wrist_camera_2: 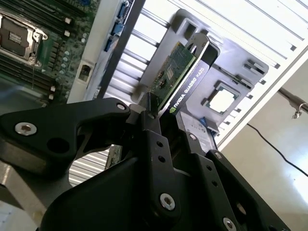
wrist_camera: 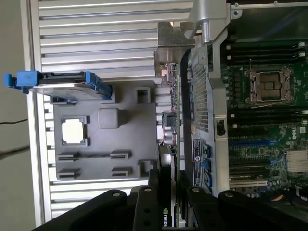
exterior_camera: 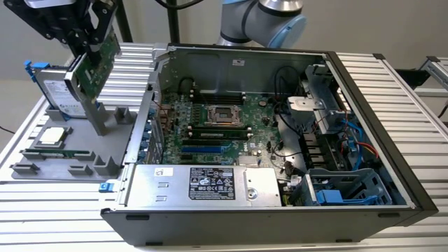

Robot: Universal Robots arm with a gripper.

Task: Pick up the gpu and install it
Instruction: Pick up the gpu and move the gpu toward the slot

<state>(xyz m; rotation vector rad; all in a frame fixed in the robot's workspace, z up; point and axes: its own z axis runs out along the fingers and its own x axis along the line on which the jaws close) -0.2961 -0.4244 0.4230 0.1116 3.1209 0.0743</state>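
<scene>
The gpu (exterior_camera: 96, 63) hangs tilted over the grey tray (exterior_camera: 77, 170) at the exterior view's left, outside the open computer case (exterior_camera: 364, 105). My gripper (exterior_camera: 89, 48) is shut on its upper end. In the second wrist view the gpu (wrist_camera_2: 179, 72) shows its green board and black cooler beyond the gripper (wrist_camera_2: 161, 118). Seen edge-on in the first wrist view, the gpu (wrist_camera: 169, 125) runs from the gripper (wrist_camera: 169, 185) to its silver bracket (wrist_camera: 169, 45), beside the case's rear wall. The motherboard (exterior_camera: 217, 126) lies open inside the case.
A silver hard drive with a blue frame (exterior_camera: 60, 89) stands on the tray right beside the card. A processor (exterior_camera: 54, 135) and a memory stick (exterior_camera: 56, 154) lie on the tray. The power supply (exterior_camera: 203, 184) fills the case's near side, with cables and a drive cage (exterior_camera: 343, 189) at the right.
</scene>
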